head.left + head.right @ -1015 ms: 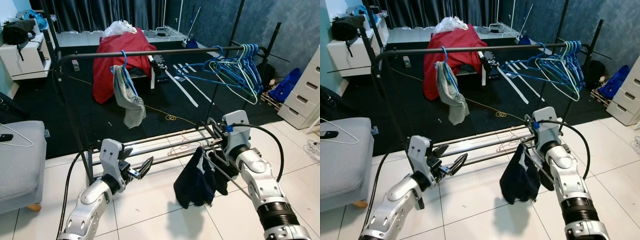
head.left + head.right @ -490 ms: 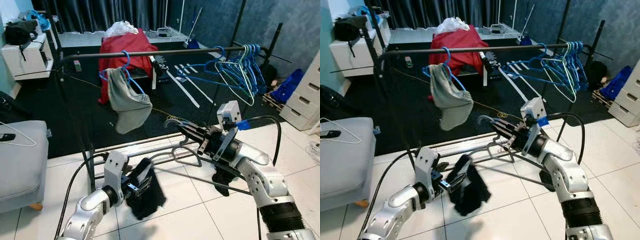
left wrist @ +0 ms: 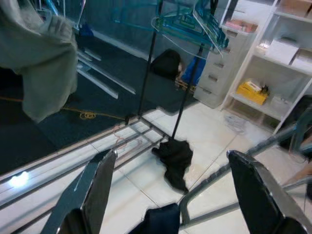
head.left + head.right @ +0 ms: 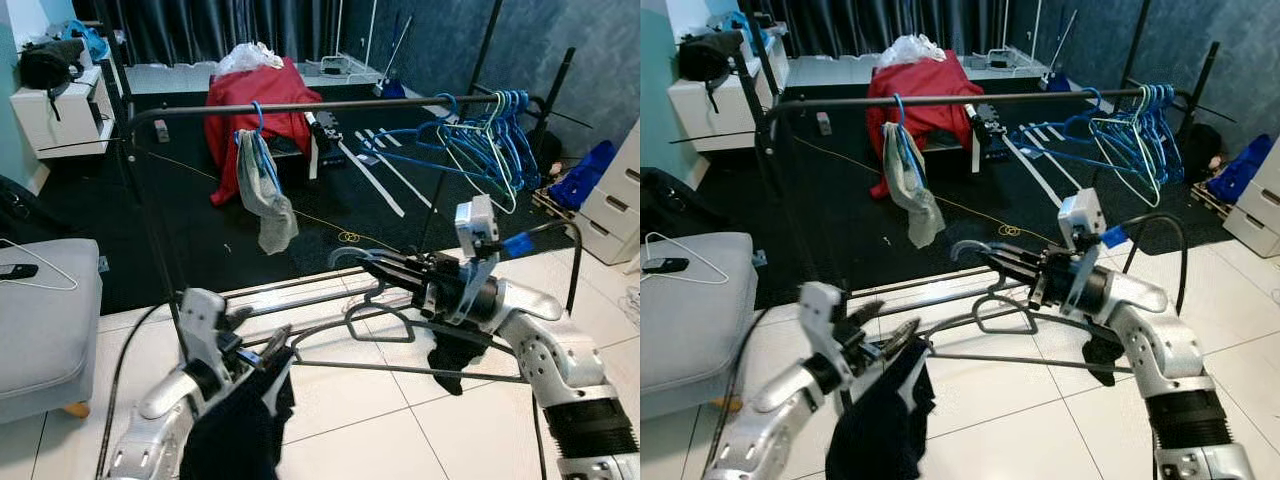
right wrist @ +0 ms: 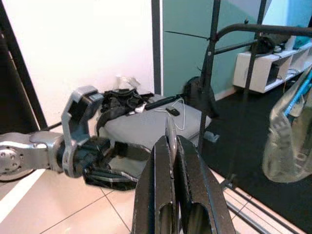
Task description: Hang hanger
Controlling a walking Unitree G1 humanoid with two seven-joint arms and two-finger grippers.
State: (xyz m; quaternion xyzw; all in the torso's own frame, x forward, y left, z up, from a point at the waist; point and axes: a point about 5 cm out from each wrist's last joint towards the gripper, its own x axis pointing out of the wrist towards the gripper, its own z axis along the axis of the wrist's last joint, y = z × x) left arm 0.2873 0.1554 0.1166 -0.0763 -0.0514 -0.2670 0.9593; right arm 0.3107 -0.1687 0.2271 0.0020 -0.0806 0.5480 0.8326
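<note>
My right gripper (image 4: pixel 395 272) is shut on the neck of a grey hanger (image 4: pixel 400 330), just below its hook, and holds it out over the tiles. The right wrist view shows its fingers (image 5: pixel 187 190) pressed together on the thin metal. A dark garment (image 4: pixel 238 430) hangs from the hanger's left end. My left gripper (image 4: pixel 258 338) is right at that end, open, with its fingers (image 3: pixel 97 190) spread wide on either side of the garment's top (image 3: pixel 161 219). Beyond stands the clothes rack, with its black rail (image 4: pixel 330 104) above the hanger.
On the rail hang a grey garment on a blue hanger (image 4: pixel 265 190) and several blue hangers (image 4: pixel 485 130) at the right end. A dark cloth (image 4: pixel 452 355) lies on the tiles under my right arm. There is a grey seat (image 4: pixel 40 320) to the left and white drawers (image 4: pixel 615 190) to the right.
The dark garment now hangs lower and nearer at the hanger's left end, with my left gripper beside it. The grey garment on the rail has swung back. The camera has shifted slightly.
</note>
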